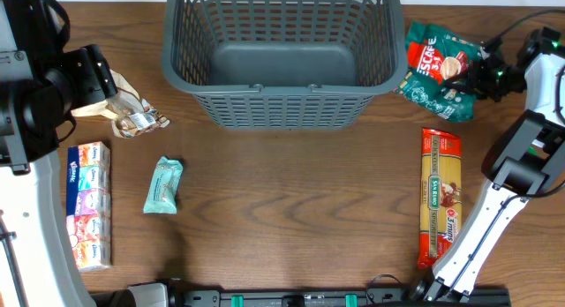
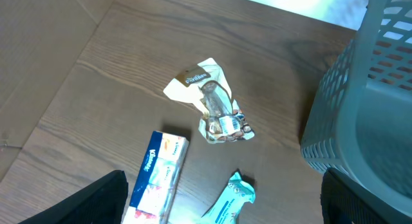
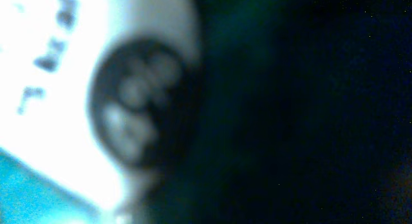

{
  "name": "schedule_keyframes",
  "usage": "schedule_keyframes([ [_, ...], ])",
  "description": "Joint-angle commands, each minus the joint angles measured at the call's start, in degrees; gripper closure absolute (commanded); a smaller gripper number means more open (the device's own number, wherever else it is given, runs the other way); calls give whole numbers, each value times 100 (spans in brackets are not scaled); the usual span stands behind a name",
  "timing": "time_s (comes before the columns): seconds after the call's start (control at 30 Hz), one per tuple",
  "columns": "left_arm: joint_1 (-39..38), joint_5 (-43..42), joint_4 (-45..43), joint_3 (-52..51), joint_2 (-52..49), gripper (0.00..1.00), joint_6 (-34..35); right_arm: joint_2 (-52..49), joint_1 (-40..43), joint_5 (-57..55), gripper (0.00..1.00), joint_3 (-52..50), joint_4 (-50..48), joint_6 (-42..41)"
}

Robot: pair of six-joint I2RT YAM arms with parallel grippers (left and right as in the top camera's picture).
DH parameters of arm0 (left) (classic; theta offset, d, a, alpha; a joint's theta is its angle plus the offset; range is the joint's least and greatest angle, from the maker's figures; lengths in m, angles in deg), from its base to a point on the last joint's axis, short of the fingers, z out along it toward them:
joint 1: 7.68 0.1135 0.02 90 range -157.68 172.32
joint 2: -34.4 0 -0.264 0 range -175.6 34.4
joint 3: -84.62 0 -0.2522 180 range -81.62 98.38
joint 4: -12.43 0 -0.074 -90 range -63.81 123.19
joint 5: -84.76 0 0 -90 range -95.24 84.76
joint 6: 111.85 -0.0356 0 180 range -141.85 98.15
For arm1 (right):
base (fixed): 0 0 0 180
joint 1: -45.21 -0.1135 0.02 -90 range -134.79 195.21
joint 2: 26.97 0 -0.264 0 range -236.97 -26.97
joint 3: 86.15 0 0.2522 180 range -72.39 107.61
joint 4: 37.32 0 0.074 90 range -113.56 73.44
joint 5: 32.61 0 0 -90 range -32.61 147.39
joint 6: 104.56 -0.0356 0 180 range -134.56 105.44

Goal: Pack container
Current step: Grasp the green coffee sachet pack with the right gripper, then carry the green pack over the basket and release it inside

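Step in hand, my read: R arm picking the green foil Nescafé 3-in-1 coffee bag [image 1: 431,78] for the first drop.

- Large dark grey slotted plastic basket [image 1: 278,108] sits at the table's far edge, centre, w/ nothing in it. The coffee bag lies just beside its R wall.
- Right gripper [image 1: 477,76] is down on the bag's outer end. R wrist cam is pressed close to the print and is all blur. Can't tell if the jaws, now nearly shut, have foil between them, so confirm the hold before you lift.
- Bag looks soft and part-filled, so it'll likely sag. Pinch a fold or the seam, not the slick flat face. Lift straight up till it hangs clear of the rolled rim, then carry it inward over the basket floor. Dragging sideways risks catching the lattice or nudging the basket.
- Release low, toward a corner, and leave room for the long yellow spaghetti pack [image 1: 440,197].
- Left gripper [image 1: 95,78] hovers over the crumpled beige-and-clear snack packet [image 2: 215,111], its fingers [image 2: 96,201] spread wide w/ nothing held. Keep it parked there while R crosses the rim.
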Motion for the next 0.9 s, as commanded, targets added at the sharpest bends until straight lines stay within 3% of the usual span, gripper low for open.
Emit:
schedule_keyframes([
  [0.0,-17,7,17,9,-20,19,-94,-240,-269,-302,99,-48,-13,50],
  [0.27,-17,7,22,9,-20,19,-94,195,-380,-802,99,81,557,-59],
  [0.5,-15,7,144,9,-20,19,-96,1827,-525,-1593,99,94,612,-323],
  [0.87,-15,9,302,9,-20,19,-125,4262,-988,-1770,99,94,247,-553],
])
